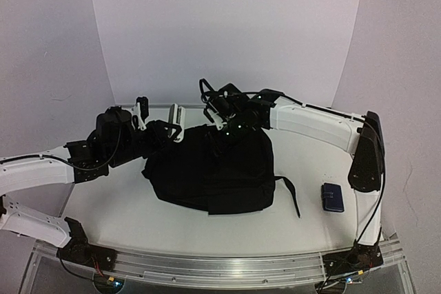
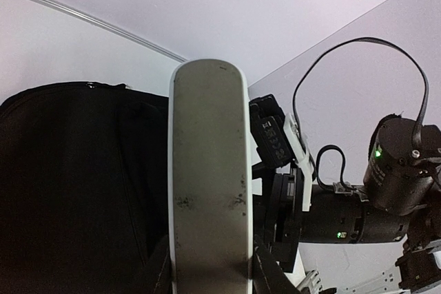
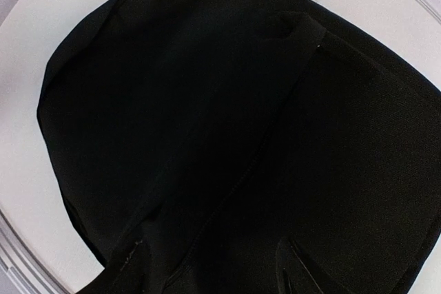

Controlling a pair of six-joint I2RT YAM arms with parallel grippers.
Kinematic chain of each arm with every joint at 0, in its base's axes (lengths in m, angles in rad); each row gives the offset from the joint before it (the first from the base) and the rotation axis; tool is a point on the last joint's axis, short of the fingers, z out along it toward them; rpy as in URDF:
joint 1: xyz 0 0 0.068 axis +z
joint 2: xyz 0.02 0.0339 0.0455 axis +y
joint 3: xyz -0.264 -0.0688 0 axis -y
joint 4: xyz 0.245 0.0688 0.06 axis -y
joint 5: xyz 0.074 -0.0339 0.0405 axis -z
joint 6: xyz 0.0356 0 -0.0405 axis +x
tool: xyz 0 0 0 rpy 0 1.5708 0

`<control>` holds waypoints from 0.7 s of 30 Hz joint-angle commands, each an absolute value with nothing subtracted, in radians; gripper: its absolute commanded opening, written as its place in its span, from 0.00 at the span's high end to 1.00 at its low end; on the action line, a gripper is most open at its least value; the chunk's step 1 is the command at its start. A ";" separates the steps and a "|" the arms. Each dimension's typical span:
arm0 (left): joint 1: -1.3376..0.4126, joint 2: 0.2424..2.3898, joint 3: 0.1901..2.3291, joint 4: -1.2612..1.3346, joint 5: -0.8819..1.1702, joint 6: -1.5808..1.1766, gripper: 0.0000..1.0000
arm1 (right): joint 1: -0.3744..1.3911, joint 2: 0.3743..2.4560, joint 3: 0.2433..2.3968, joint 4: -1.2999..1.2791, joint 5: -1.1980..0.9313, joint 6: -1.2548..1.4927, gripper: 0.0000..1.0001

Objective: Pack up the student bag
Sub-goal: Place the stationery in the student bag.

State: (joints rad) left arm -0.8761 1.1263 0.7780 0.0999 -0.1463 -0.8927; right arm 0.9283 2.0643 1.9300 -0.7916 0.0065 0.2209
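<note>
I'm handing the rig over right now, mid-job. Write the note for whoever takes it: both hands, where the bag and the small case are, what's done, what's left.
Left hand: at the far left edge of the student bag, holding a long grey-and-white object.
Right hand: over the bag's far edge, fingers apart, nothing clearly held.
Bag: lying slumped mid-table; no open mouth shows in any view.
Dark-blue case: on the table right of the bag, apart from it.
Done: nothing visibly packed.
Left: probably open the bag, then put the case in.
</note>
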 commanded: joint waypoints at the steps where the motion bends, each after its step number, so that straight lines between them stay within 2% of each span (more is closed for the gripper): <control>1: -0.873 1.086 0.775 0.130 -0.166 -0.900 1.00 | 0.929 2.092 1.988 -0.815 0.103 0.215 0.45; 4: -0.873 1.081 0.775 0.125 -0.170 -0.896 1.00 | 0.929 2.097 1.994 -0.827 0.103 0.213 0.53; 6: -0.872 1.082 0.778 0.120 -0.171 -0.892 1.00 | 0.929 2.098 1.994 -0.834 0.092 0.210 0.53; 16: -0.871 1.105 0.795 0.113 -0.167 -0.881 1.00 | 0.929 2.127 2.007 -0.845 0.012 0.222 0.37; 18: -0.871 1.107 0.799 0.112 -0.166 -0.881 1.00 | 0.928 2.140 2.010 -0.849 0.026 0.221 0.43; 20: -0.871 1.110 0.801 0.109 -0.163 -0.882 1.00 | 0.929 2.148 2.011 -0.858 0.042 0.219 0.58; 21: -0.871 1.113 0.803 0.105 -0.160 -0.882 1.00 | 0.929 2.150 2.010 -0.861 0.051 0.219 0.69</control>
State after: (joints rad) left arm -0.8757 1.1149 0.7746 0.0940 -0.1532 -0.8909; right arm 0.9279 2.1230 1.9770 -0.8341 0.0277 0.2162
